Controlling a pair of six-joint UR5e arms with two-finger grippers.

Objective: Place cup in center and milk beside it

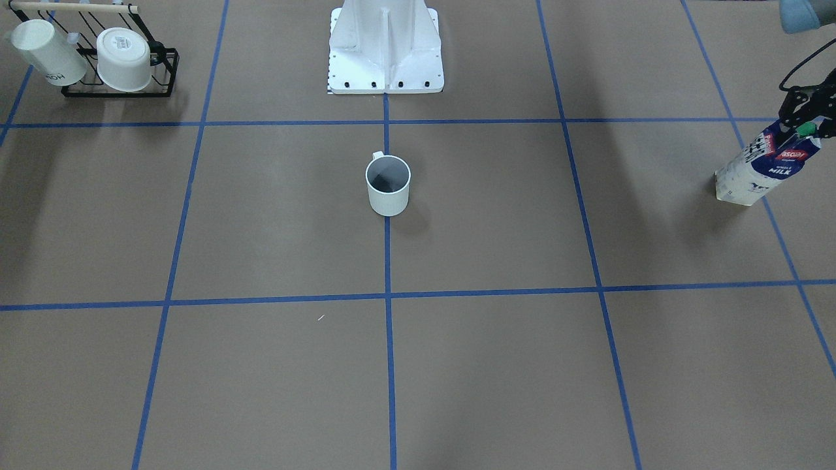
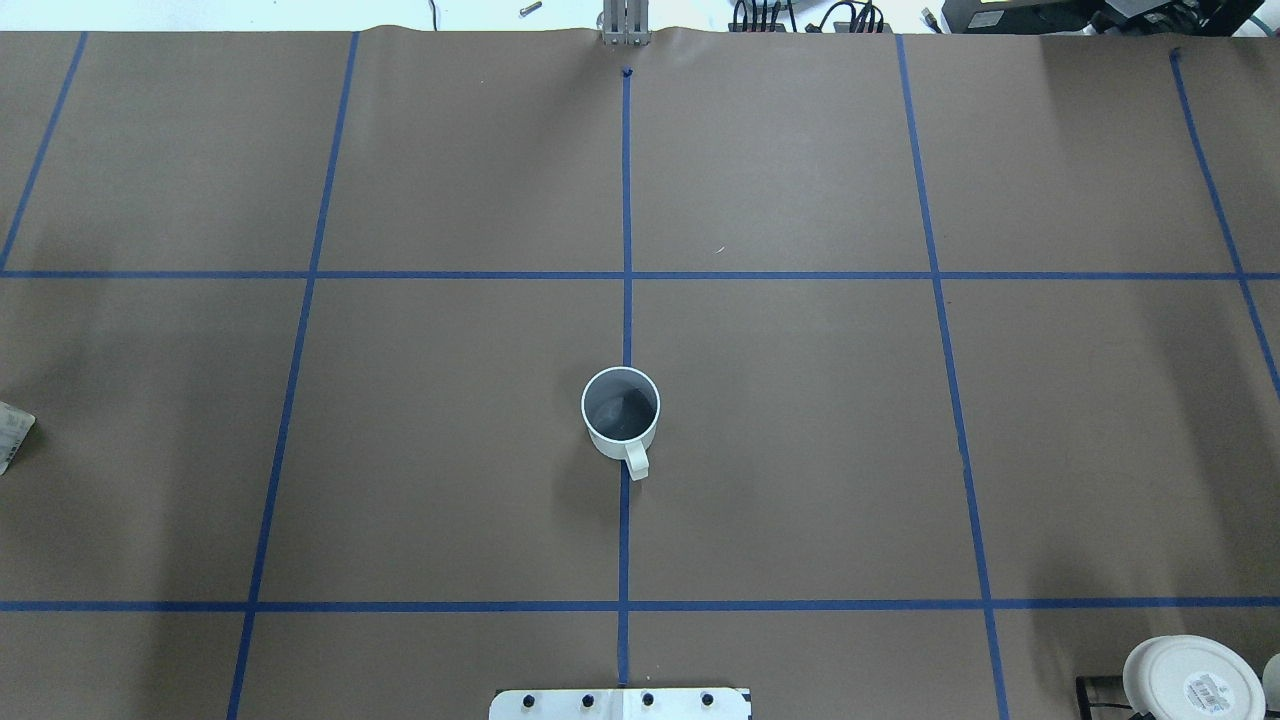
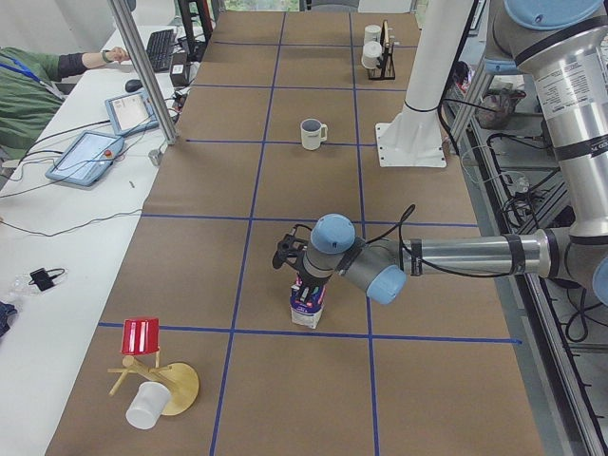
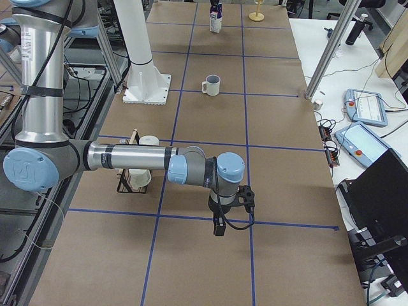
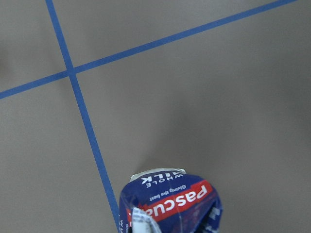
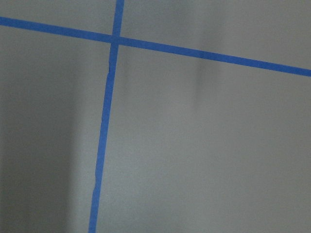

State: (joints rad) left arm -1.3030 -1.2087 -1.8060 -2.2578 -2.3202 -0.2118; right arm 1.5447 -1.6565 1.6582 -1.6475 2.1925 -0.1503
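**Cup on centre line; milk not yet brought in**

At the robot's left end of the worktop (image 2: 800, 450), the milk (image 1: 767, 166) stands well apart from the centre. The left fingers (image 1: 793, 117) sit about its capped top, evidently placed for a lift; whether they are clamped cannot be told. The cup (image 2: 620, 415) stands upright on the blue tape line (image 2: 626, 300), handle toward the robot, so that half reads as done. Further right, the right fingers (image 4: 218, 226) hang near the cup rack (image 4: 131, 178), out of the carton's likely route; their state cannot be told.
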